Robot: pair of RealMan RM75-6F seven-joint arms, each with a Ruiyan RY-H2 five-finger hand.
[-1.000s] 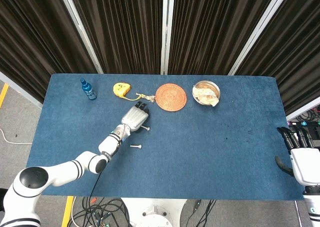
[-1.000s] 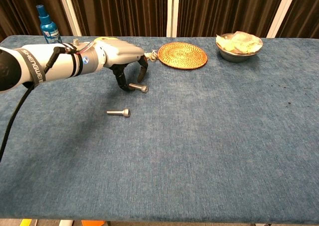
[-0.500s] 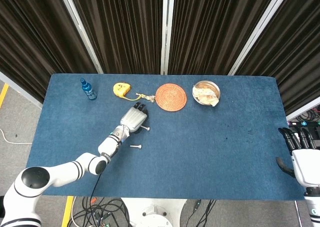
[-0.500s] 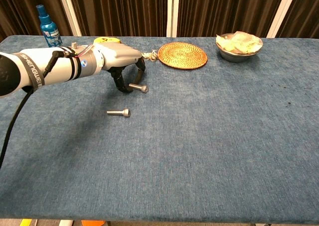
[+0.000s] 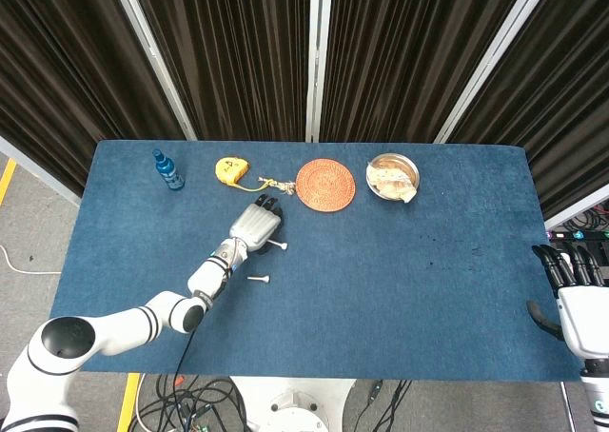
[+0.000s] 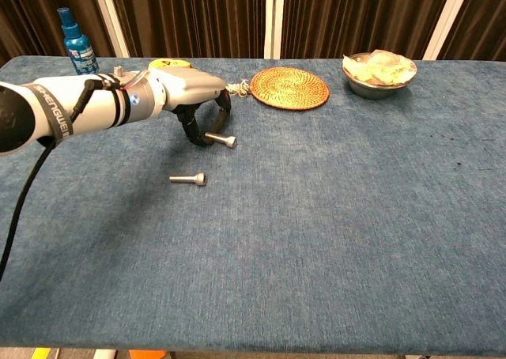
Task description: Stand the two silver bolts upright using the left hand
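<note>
Pinching one silver bolt [image 6: 221,141] lying sideways, head rightward, the left hand [image 6: 190,98] grips it.

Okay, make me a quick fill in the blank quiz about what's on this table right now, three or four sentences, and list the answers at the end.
1. The left hand pinches one silver bolt, while the other bolt lies ____ on the table.
2. The bottle at the far left corner is ____ in color.
3. The woven round mat sits between the yellow tape measure and the metal ____.
4. The right hand holds ____.

Answers: flat; blue; bowl; nothing
</note>
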